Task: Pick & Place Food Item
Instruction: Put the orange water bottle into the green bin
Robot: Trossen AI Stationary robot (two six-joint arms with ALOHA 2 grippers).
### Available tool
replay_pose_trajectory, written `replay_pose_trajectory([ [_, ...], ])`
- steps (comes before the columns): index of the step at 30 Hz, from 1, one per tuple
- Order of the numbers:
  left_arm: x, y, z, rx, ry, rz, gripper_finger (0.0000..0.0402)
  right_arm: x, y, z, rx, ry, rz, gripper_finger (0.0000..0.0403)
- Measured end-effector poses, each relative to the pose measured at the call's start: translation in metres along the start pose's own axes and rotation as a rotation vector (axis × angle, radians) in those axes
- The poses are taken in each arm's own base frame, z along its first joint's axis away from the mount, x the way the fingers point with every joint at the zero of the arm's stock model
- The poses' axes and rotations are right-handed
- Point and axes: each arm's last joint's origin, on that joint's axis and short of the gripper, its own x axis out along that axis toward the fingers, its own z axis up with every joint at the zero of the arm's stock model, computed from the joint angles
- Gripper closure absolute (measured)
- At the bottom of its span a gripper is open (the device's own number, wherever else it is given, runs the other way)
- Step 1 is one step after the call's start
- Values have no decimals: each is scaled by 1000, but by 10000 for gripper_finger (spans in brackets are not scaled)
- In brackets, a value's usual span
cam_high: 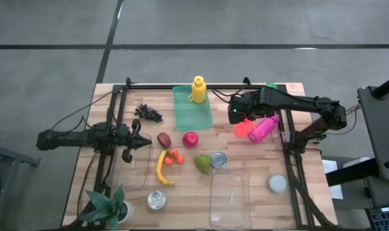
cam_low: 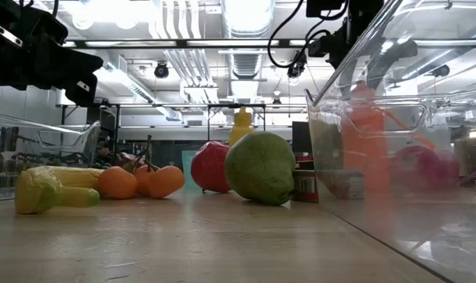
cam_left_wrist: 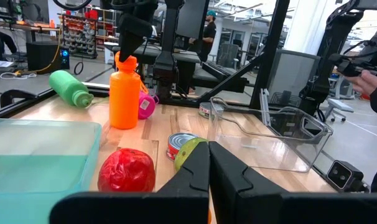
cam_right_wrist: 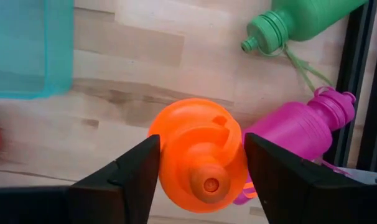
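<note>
Right gripper point(cam_right_wrist: 201, 168): directly above the upright orange plastic bottle point(cam_right_wrist: 198, 158), fingers spread apart on either side of its cap, not closed on it (the right wrist view looks straight down on the cap).
Orange plastic bottle: stands on the wooden table point(cam_high: 246, 160) just beneath the right gripper, touching or nearly touching the magenta plastic bottle point(cam_right_wrist: 303, 134) lying on its side beside it.
Green plastic bottle point(cam_right_wrist: 300, 18): lying on its side beyond the magenta one, near the table's black frame rail point(cam_right_wrist: 363, 87).
Translucent green plastic tray point(cam_high: 192, 109): near the right gripper, toward the table's middle, with a yellow squeeze bottle point(cam_high: 198, 89) standing at its far edge.
Left gripper point(cam_high: 143, 142): hovering over the table's left part, fingers pressed together with nothing between them (seen in the left wrist view).
Ahead of the left gripper: a dark red fruit point(cam_high: 164, 139), a round red apple point(cam_high: 190, 139), a green pear point(cam_high: 202, 163) and a small tin can point(cam_high: 219, 160).
Beside the left gripper: a yellow banana point(cam_high: 160, 168) with small orange tomatoes point(cam_high: 174, 157) touching it, and a bunch of dark grapes point(cam_high: 147, 113) on the other side.
Clear plastic container point(cam_high: 230, 199): at the table's near edge, well apart from both grippers.
</note>
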Motion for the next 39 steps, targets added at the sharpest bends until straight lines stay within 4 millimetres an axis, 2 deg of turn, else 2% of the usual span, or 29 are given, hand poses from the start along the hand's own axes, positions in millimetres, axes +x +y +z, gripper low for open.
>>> replay_pose_trajectory([
  [10, 0, 0, 0, 0, 0, 0, 401, 3, -1, -2, 1, 14, -2, 181],
  [17, 0, 0, 0, 0, 0, 0, 401, 6, -1, -4, 8, 45, -11, 136],
  [21, 0, 0, 0, 0, 0, 0, 401, 9, -2, -5, 21, 53, -19, 123],
  [35, 0, 0, 0, 0, 0, 0, 401, 10, -2, -5, 18, 46, -16, 122],
  [39, 0, 0, 0, 0, 1, 0, 401, 10, -2, -5, 17, 45, -16, 143],
])
